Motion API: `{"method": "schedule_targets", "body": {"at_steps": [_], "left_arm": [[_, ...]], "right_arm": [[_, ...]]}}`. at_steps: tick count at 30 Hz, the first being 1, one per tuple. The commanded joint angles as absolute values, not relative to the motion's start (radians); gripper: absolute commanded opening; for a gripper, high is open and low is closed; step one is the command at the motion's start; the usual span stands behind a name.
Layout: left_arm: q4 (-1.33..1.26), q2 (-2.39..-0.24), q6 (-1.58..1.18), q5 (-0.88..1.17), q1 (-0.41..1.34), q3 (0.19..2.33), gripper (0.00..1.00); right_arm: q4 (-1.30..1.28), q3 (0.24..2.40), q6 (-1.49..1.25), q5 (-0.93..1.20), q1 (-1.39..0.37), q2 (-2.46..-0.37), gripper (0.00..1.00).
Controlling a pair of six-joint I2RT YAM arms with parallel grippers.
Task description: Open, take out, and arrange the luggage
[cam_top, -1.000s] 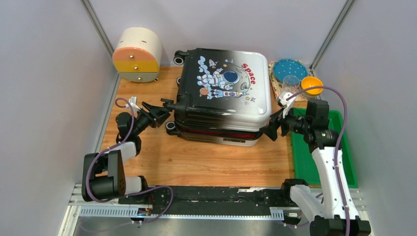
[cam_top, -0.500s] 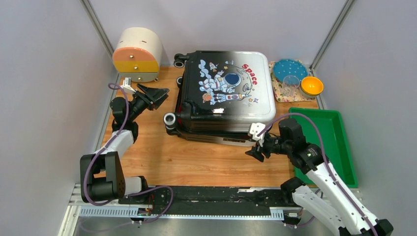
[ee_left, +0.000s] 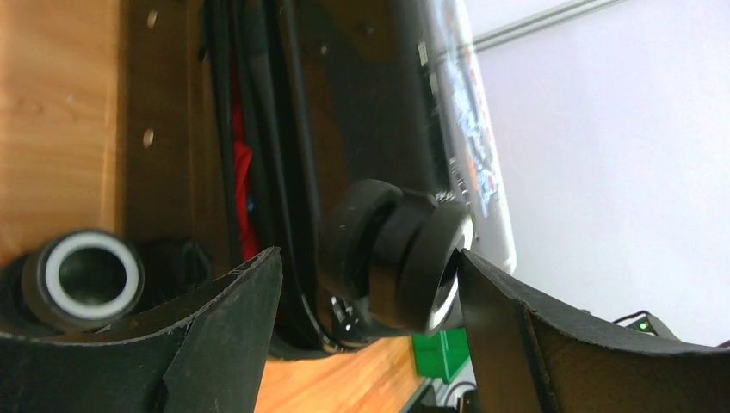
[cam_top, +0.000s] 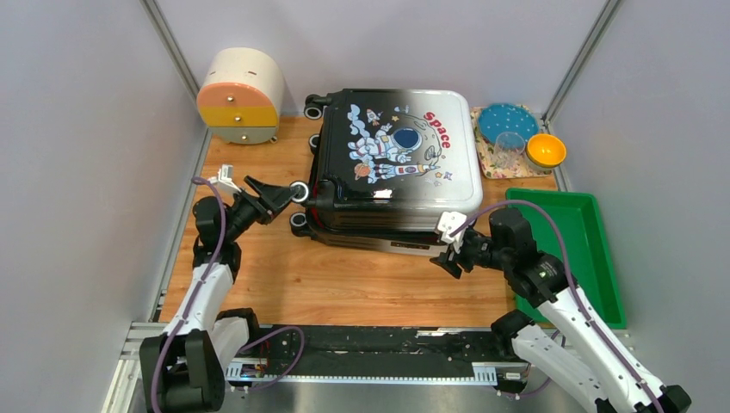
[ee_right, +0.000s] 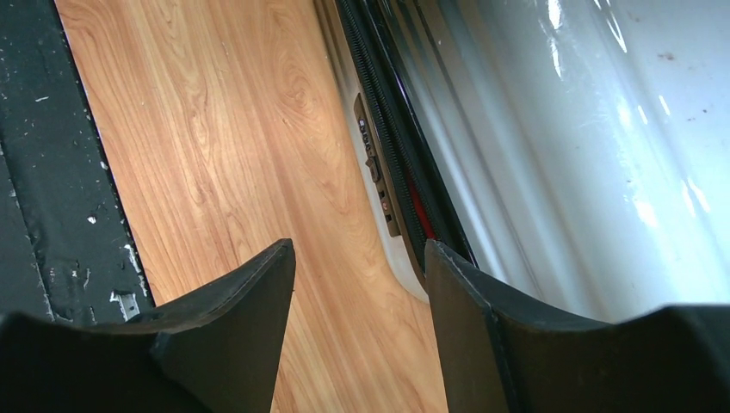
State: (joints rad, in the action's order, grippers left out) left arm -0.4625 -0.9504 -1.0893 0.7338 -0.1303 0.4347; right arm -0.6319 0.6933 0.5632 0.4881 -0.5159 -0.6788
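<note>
Luggage (cam_top: pixel 392 163): flat, far centre of table (cam_top: pixel 344 284). Left gripper (cam_top: pixel 280 196) gapes around a wheel (ee_left: pixel 396 254), gripping nothing; right gripper (cam_top: pixel 448 258) parted, empty, at near-right seam. Best: brace wheel, lift lid evenly from seam.

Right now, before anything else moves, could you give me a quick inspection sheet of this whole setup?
Surface: wooden table, bare in front of the luggage.
Job's things: luggage lies flat, astronaut side up, not yet opened; some red shows in its seam.
Clutter: cream drawer box far left; green tray on the right; blue plate, clear cup and orange bowl far right.
Hands: left hand open, fingers either side of a luggage wheel; right hand open at the luggage's near edge, holding nothing.
Cables: purple cable looped along each arm.
Surroundings: grey walls around; black rail at the arm bases.
</note>
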Motion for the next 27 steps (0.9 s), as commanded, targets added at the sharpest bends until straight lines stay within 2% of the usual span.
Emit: {"method": "schedule_targets", "body": {"at_steps": [1,13,17,19,20,22,23,25,26,27], "left_arm": [[-0.360,-0.930,-1.035,0.715,-0.086,0.387,0.82],[-0.552,-1.026,-1.120,0.715,-0.026,0.406,0.83],[-0.591,-1.035,-1.146,0.718,-0.005,0.420,0.83],[-0.594,-1.038,-1.160,0.721,-0.003,0.428,0.73],[-0.597,-1.037,-1.167,0.726,-0.003,0.433,0.57],[-0.592,-1.029,-1.175,0.729,-0.003,0.460,0.45],[-0.580,-1.025,-1.174,0.729,-0.003,0.469,0.36],[-0.546,-1.009,-1.172,0.723,-0.005,0.509,0.28],[-0.534,-1.006,-1.173,0.718,-0.003,0.523,0.14],[-0.526,-1.006,-1.175,0.704,-0.003,0.538,0.08]], "right_arm": [[-0.603,0.695,0.534,0.465,-0.522,-0.676,0.62],[-0.601,0.701,0.525,0.449,-0.520,-0.681,0.64],[-0.603,0.696,0.525,0.460,-0.522,-0.681,0.69],[-0.592,0.690,0.534,0.463,-0.522,-0.681,0.76],[-0.586,0.687,0.535,0.460,-0.522,-0.681,0.81],[-0.557,0.673,0.543,0.459,-0.522,-0.675,0.83],[-0.542,0.664,0.542,0.445,-0.522,-0.669,0.84],[-0.471,0.625,0.541,0.419,-0.525,-0.641,0.84],[-0.447,0.612,0.543,0.393,-0.531,-0.629,0.84],[-0.399,0.598,0.546,0.385,-0.535,-0.614,0.85]]}}
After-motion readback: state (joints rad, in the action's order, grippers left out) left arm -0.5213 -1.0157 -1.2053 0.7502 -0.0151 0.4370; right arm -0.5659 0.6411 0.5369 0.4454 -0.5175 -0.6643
